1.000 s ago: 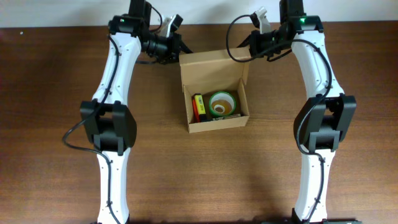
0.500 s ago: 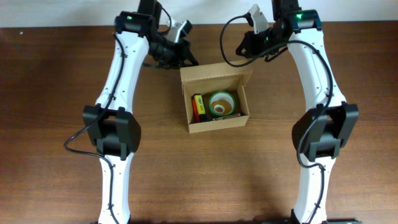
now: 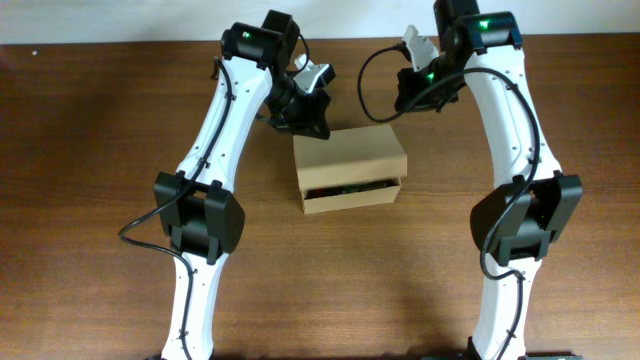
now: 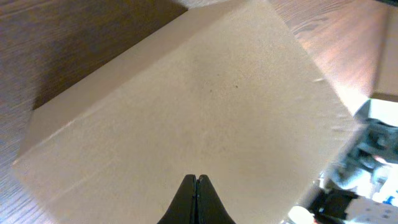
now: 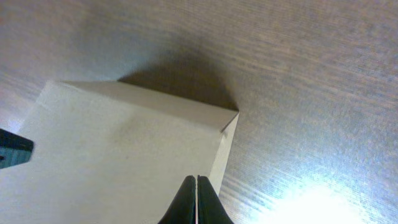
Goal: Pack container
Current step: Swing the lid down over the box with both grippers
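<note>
The container (image 3: 350, 160) is a tan cardboard box in the middle of the table. Its flap lid is folded down over the top, with a narrow dark gap at the front where the contents barely show. My left gripper (image 3: 316, 122) is shut and empty at the box's back left corner, its fingertips (image 4: 196, 180) over the lid (image 4: 186, 106). My right gripper (image 3: 402, 100) is shut and empty just behind the back right corner; in the right wrist view its tips (image 5: 197, 180) hang over the lid (image 5: 124, 162).
The brown wooden table (image 3: 100, 150) lies all round the box. Both white arms reach in from the front, one on each side of the box.
The lid has swung from standing open at the back to lying over the box, covering the tape roll and pens. Both grippers moved toward the front and toward the box's back corners.
</note>
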